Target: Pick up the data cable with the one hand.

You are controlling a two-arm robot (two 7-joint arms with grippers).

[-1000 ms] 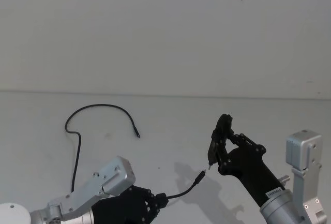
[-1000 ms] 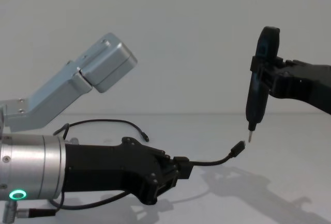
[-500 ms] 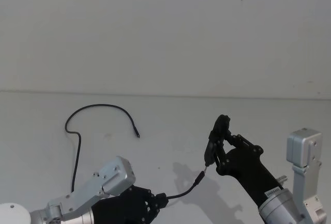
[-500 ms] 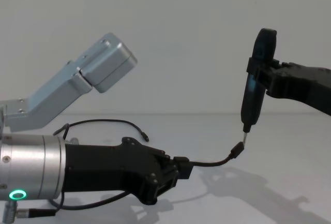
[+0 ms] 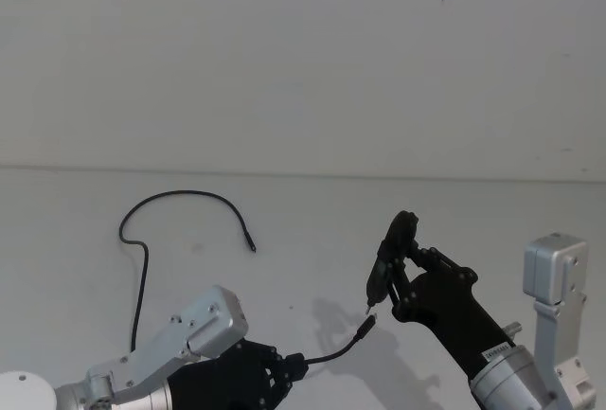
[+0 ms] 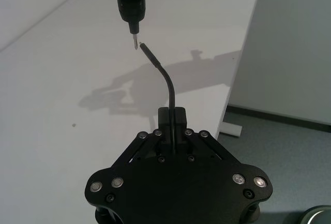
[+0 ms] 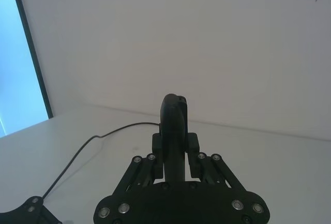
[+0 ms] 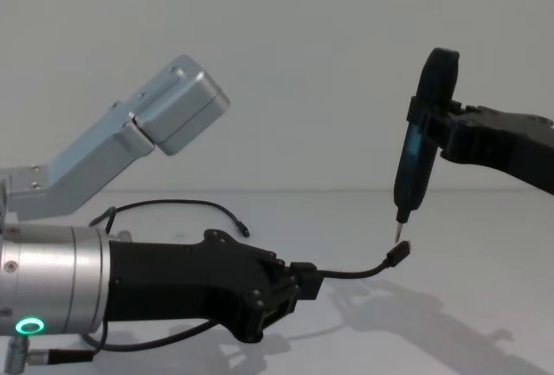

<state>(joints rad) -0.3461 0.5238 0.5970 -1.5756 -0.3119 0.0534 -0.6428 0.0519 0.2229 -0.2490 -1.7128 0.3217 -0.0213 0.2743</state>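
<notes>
The white table (image 5: 312, 221) before me is 1 plain slab, with 1 small dark speck (image 6: 74, 125) on it. Over the table hangs a dark pen-like screwdriver (image 8: 418, 145), tip down (clear of the table). Behind the table rises a pale wall (image 5: 284, 60); beside the table lies grey floor (image 6: 289, 146).

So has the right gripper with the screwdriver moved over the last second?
Yes. The right gripper carried the screwdriver leftward, its tip now just above the data cable plug.
</notes>
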